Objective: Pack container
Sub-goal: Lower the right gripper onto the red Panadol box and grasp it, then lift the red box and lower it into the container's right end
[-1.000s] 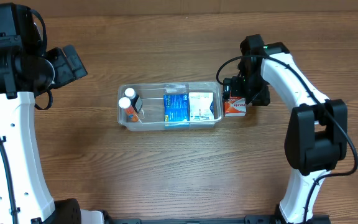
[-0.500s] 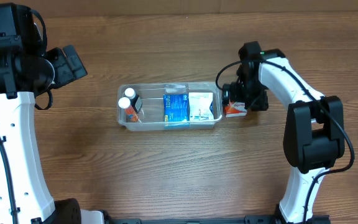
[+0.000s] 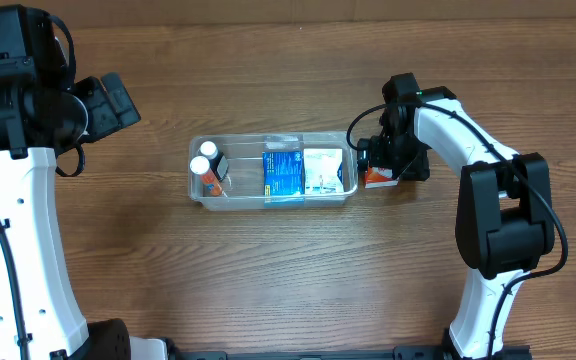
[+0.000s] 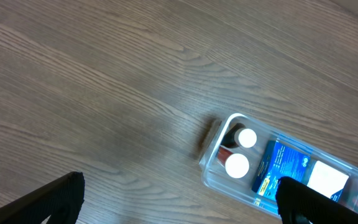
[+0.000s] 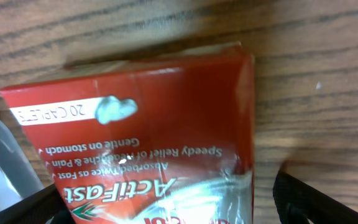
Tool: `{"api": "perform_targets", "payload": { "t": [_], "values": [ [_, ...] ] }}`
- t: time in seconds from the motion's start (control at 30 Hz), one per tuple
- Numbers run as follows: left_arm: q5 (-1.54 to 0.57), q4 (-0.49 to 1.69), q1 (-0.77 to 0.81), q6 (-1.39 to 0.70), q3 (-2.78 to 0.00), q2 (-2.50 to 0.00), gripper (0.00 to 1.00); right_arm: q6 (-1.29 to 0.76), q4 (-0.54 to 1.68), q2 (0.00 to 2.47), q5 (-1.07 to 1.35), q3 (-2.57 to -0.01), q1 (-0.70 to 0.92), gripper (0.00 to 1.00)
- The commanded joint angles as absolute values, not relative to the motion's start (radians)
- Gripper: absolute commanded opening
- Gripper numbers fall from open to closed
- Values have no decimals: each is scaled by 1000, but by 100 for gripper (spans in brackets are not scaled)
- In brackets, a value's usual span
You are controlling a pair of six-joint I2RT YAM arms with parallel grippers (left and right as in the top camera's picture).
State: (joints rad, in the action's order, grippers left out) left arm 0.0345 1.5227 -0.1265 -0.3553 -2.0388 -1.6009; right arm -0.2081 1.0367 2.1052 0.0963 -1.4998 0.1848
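A clear plastic container (image 3: pixel 248 170) sits in the middle of a wooden table (image 3: pixel 288 270). Inside it, at its left end, are two small bottles with white caps (image 3: pixel 206 158). A blue box (image 3: pixel 282 172) lies right of its middle and a white box (image 3: pixel 323 170) at its right end. Just outside the container's right end, a red box (image 3: pixel 378 178) lies flat on the table. The right gripper (image 3: pixel 383 165) is low over this red box with its jaws spread wide, one finger (image 5: pixel 319 202) clear of the box's edge, gripping nothing. The left gripper (image 3: pixel 113 102) hangs well to the container's left, wide open and empty.
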Motion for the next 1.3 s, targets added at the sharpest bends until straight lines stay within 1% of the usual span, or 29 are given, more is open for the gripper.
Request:
{"api": "perform_targets", "payload": {
  "t": [0.0,0.1,0.13,0.33,0.63,0.77,0.83,1.0,1.27],
  "values": [
    [36,1522,-131,-328,-2041,-1599,100,-179,1020,2104,84,-1499,191,96],
    [37,1521,-131,-328,-2041,-1599,100,-162,1022,2104,84,-1499,191,91],
    [36,1521,-131,-328,-2041,-1599,100,-159,1022,2104,84,-1499,191,86],
    [37,1521,-131,-328,-2041,-1599,100,-159,1022,2104,84,-1499,191,72],
    [37,1521,-131,-328,-2041,-1599,100,-159,1024,2103,84,-1500,191,72],
    [37,1521,-131,-324,-2041,-1599,100,-159,1050,2090,84,-1527,191,65],
    [37,1521,-131,-324,-2041,-1599,100,-159,1073,2072,84,-1560,191,65],
    [37,1522,-131,-325,-2041,-1599,100,-159,1121,1999,84,-1641,191,65],
    [36,1522,-131,-325,-2041,-1599,100,-160,1245,1797,101,-1804,200,64]
  ]
}}
